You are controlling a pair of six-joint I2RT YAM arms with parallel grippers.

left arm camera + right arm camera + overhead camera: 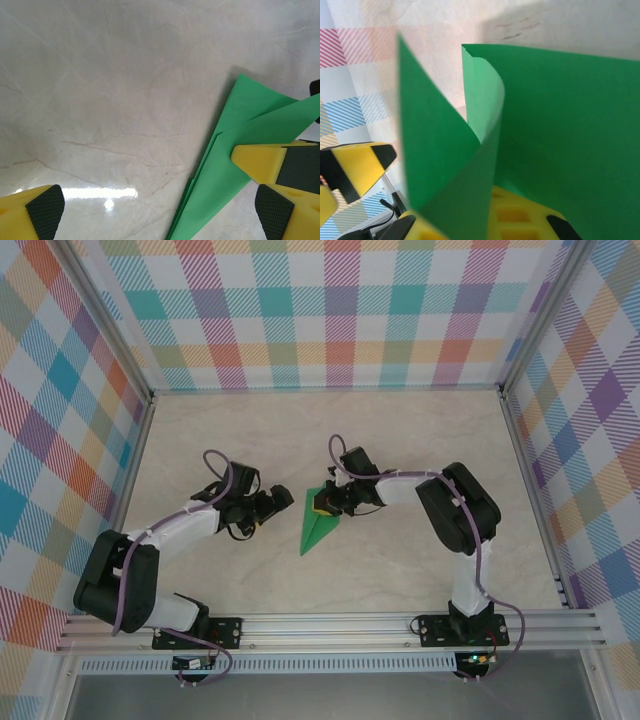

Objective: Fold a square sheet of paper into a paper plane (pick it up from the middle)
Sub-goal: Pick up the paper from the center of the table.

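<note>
Pinching the paper [315,530] at its far end, the right gripper [324,505] should lift slowly, creases aligned, with the left gripper [282,504] wide open beside it.

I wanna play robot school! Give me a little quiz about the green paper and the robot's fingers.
1. True or false: the left fingers are spread wide open.
2. What do the right fingers pinch? A) the green paper B) the left fingers C) nothing
3. Fill in: the paper's pointed tip aims toward the ___ edge of the table (near or far).
Key: 1 true; 2 A; 3 near.
</note>
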